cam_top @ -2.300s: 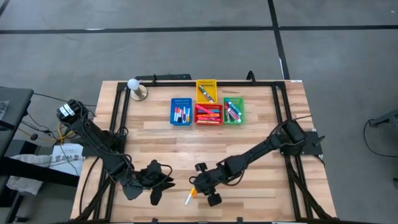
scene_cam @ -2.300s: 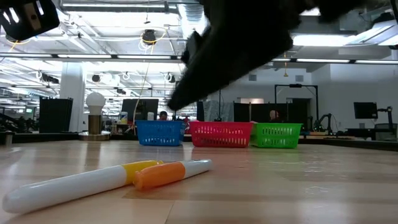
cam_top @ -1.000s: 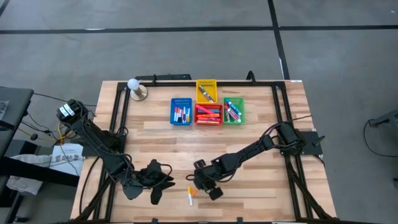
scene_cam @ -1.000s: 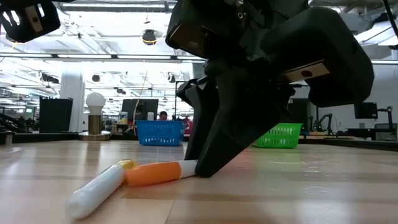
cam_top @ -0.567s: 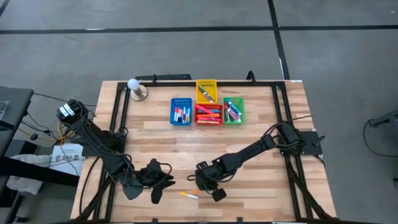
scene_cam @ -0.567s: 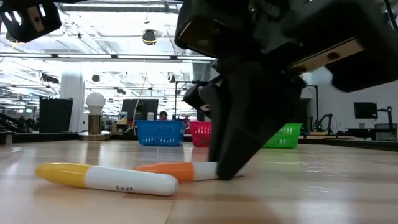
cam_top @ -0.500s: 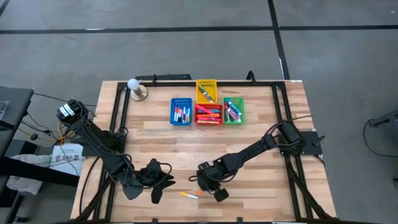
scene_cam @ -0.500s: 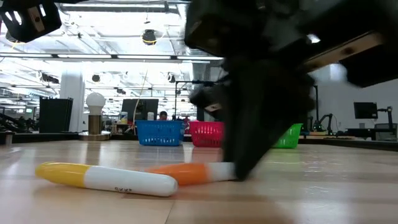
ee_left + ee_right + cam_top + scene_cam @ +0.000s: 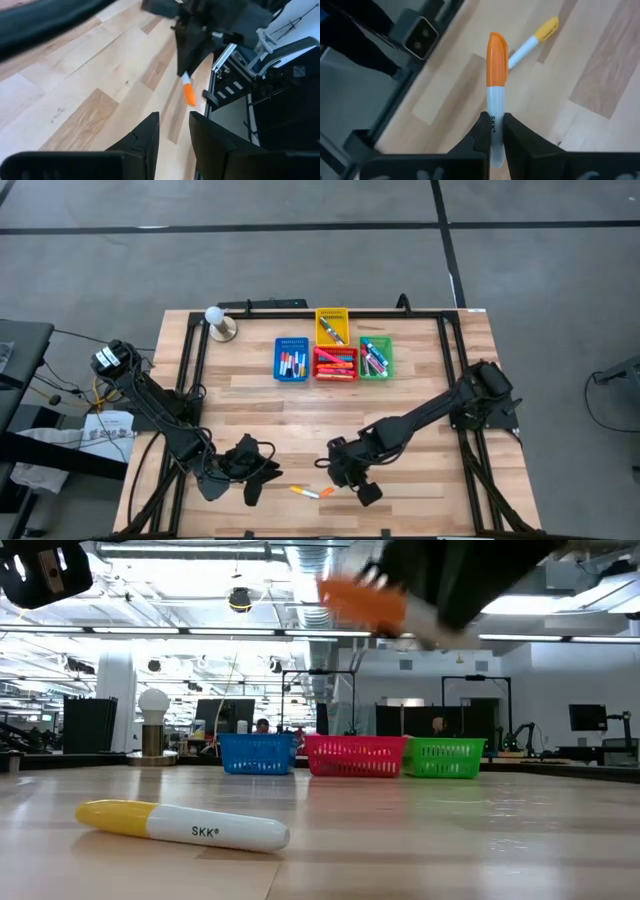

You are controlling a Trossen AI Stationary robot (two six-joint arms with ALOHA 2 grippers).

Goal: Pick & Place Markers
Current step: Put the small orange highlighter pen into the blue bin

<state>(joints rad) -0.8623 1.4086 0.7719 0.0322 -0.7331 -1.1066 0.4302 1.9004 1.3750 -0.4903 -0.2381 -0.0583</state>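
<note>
- On the pale wooden plank table (image 9: 420, 380), near its front edge, my right end effector (image 9: 492, 131) is clamped on the orange marker (image 9: 496, 75), lifted clear.
- The yellow marker (image 9: 180, 824) lies flat on the planks nearby.
- My left end effector (image 9: 172, 131) waits partly parted, front left.
- Behind: blue bin (image 9: 257, 753), red bin (image 9: 356, 755), green bin (image 9: 446, 756), then a ceiling-lit workshop.

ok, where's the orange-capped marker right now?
The orange-capped marker is off the table, pinched by the right gripper near the front edge, just right of the yellow-capped marker lying on the wood.
</note>
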